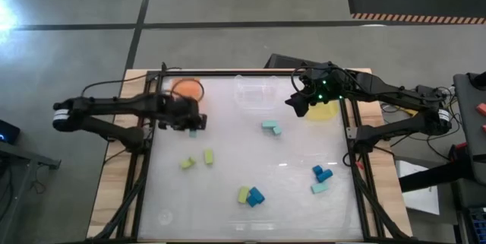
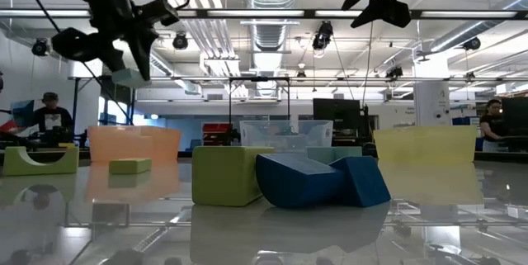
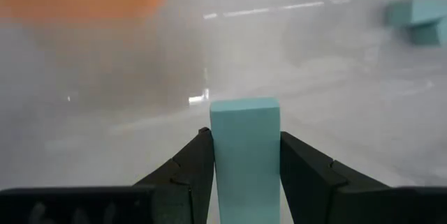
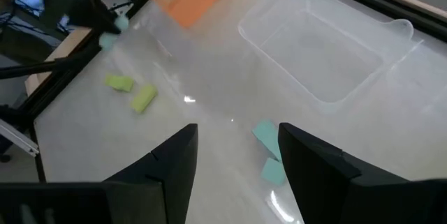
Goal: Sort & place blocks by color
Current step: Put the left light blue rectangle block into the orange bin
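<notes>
Three trays (image 1: 254, 92) along the far edge, blocks (image 1: 250, 195) scattered nearer

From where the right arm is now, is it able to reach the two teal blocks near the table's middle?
Probably yes. The right pincer is open and empty above the table, and the teal blocks lie uncovered just ahead. Nothing stands between; the clear tray sits beyond them.

glossy table (image 1: 228, 213), three trays (image 1: 255, 92), scattered blocks (image 1: 271, 128)

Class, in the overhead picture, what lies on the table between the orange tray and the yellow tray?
In the high view, the clear tray sits between the orange tray and the yellow tray.
</notes>
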Action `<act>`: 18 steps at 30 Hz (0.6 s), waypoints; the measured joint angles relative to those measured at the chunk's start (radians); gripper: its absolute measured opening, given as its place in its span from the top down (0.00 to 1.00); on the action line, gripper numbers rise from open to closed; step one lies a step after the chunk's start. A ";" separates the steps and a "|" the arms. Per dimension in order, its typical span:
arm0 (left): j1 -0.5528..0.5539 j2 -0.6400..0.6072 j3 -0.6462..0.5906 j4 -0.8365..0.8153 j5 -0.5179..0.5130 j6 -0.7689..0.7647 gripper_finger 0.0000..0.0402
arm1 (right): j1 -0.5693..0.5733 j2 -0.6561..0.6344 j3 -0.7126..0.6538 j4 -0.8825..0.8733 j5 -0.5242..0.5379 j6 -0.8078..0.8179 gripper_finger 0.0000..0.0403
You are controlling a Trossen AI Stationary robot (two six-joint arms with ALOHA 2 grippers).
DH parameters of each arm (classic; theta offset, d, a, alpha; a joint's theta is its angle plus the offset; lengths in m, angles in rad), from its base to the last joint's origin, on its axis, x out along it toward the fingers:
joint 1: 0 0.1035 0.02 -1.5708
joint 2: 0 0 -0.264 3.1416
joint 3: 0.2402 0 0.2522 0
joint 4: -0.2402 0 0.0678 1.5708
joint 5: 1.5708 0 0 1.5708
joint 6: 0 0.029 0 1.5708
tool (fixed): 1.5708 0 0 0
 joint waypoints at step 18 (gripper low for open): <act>0.641 0.178 0.050 -0.018 0.076 0.653 0.69 | 0.000 0.000 0.000 0.000 0.000 0.039 0.53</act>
